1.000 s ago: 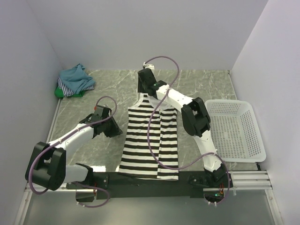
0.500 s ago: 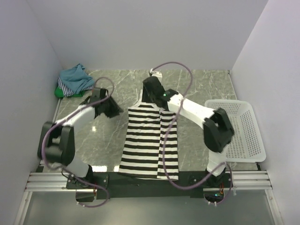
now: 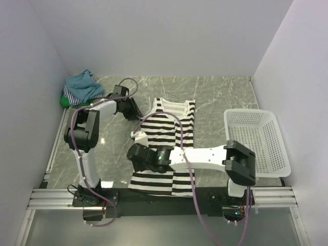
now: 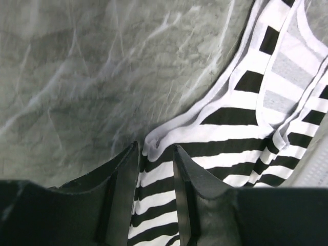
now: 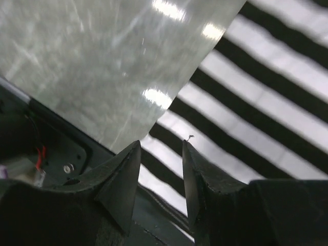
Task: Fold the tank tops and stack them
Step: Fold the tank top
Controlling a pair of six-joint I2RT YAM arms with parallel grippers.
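STRIPES ON THE TABLE: The black-and-white striped tank top [image 3: 163, 128] lies flat in the middle of the marbled green table [image 3: 220, 97]. Its neck points toward the far wall and its hem sits at the black rail [image 3: 118, 197] by the arm bases.

The left gripper [image 4: 156, 148] is stretched out to the garment's far left side, at the armhole. Its fingers stand apart by a narrow gap, clamping nothing. The white-trimmed edge of the armhole sits right at the fingertips, and striped cloth shows through the gap.

The right arm [image 3: 205, 154] lies across the lower half of the top, over to its left side edge. There the right gripper [image 5: 161, 143] hangs with jaws likewise parted and nothing held. In its wrist view the cloth's side edge runs past the tips — stripes to the right, bare table to the left.

Both claws stand on the same left side of the top — one near the shoulder, one near the hem.

The other tank tops [image 3: 82, 87] lie heaped in the far left corner, teal over blue-white stripes and green. A white lattice basket [image 3: 253, 111] sits at the table's right edge, apart from the cloth.
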